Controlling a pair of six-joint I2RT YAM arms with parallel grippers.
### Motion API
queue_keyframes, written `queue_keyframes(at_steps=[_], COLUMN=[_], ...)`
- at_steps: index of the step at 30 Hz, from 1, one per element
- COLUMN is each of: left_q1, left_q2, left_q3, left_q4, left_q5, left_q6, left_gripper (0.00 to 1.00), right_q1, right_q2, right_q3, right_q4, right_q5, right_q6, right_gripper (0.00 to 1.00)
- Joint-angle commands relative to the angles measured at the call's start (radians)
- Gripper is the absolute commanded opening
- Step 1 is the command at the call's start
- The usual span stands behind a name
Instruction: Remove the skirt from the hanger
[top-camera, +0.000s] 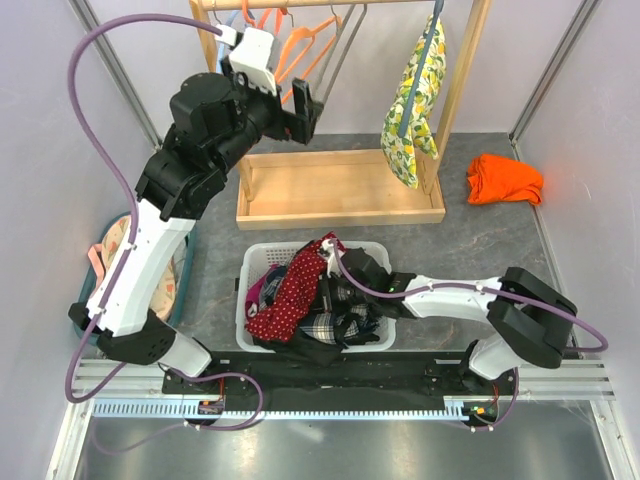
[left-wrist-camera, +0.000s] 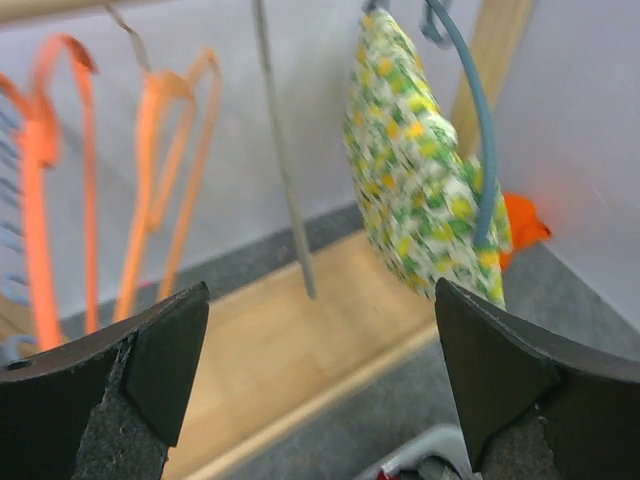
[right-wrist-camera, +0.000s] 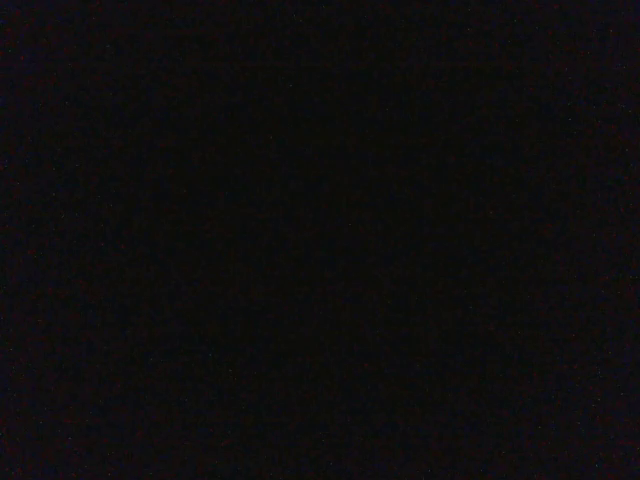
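Note:
The plaid skirt (top-camera: 322, 327) lies crumpled in the white laundry basket (top-camera: 243, 300), partly under other clothes. The pale peach-orange hanger (top-camera: 312, 48) hangs bare on the wooden rack; it also shows in the left wrist view (left-wrist-camera: 165, 170). My left gripper (top-camera: 303, 108) is raised in front of the rack, open and empty, its jaws wide apart in the left wrist view (left-wrist-camera: 318, 300). My right gripper (top-camera: 350, 280) is pushed into the clothes in the basket, its fingers hidden. The right wrist view is fully black.
A brighter red-orange hanger (left-wrist-camera: 40, 180) hangs left of the pale one. A yellow-green floral garment (top-camera: 415, 95) hangs on a blue hanger at the rack's right. An orange cloth (top-camera: 505, 180) lies at the far right. A red patterned garment (top-camera: 295, 290) tops the basket.

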Motion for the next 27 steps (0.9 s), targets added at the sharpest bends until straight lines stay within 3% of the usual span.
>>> queue_keyframes(at_steps=[1,4,7,9,13,15,17,20,21,24,27], left_q1=[-0.019,-0.022,-0.023,-0.023,-0.026,-0.026,-0.026,-0.026,-0.028,-0.028,-0.029], left_q2=[-0.068,-0.147,-0.245,-0.304,-0.362,-0.403,-0.428,-0.444,-0.444,-0.433,-0.405], left_q3=[-0.107,-0.298,-0.533,-0.579,-0.627,-0.689,-0.740,-0.822,-0.866,-0.946,-0.996], left_q4=[-0.138,-0.161,-0.179,-0.222,-0.331,-0.356,-0.350,-0.354,-0.353,-0.353,-0.327], left_q5=[0.233,0.285,0.275,0.323,0.439,0.482,0.509,0.601,0.618,0.663,0.681], left_q6=[-0.009,0.039,0.098,0.140,0.148,0.148,0.148,0.155,0.155,0.187,0.197], left_gripper=[1.00,1.00,0.96,0.94,0.74,0.61,0.55,0.48,0.47,0.44,0.40], right_q1=[0.046,0.046,0.045,0.048,0.046,0.045,0.046,0.046,0.046,0.045,0.043], right_q2=[0.172,0.197,0.139,0.063,-0.051,-0.077,-0.082,-0.087,-0.091,-0.128,-0.169], right_q3=[-0.039,-0.043,-0.039,-0.019,0.019,0.036,0.053,0.069,0.075,0.128,0.234], right_q4=[-0.327,-0.356,-0.409,-0.478,-0.531,-0.541,-0.544,-0.531,-0.534,-0.576,-0.709], right_q5=[0.027,0.082,0.178,0.264,0.343,0.357,0.358,0.343,0.340,0.343,0.378], right_q6=[-0.062,-0.045,-0.026,-0.017,0.007,0.009,0.012,0.012,0.009,-0.032,-0.084], right_gripper=[0.00,0.00,0.11,0.18,0.39,0.42,0.44,0.63,0.77,0.98,0.98])
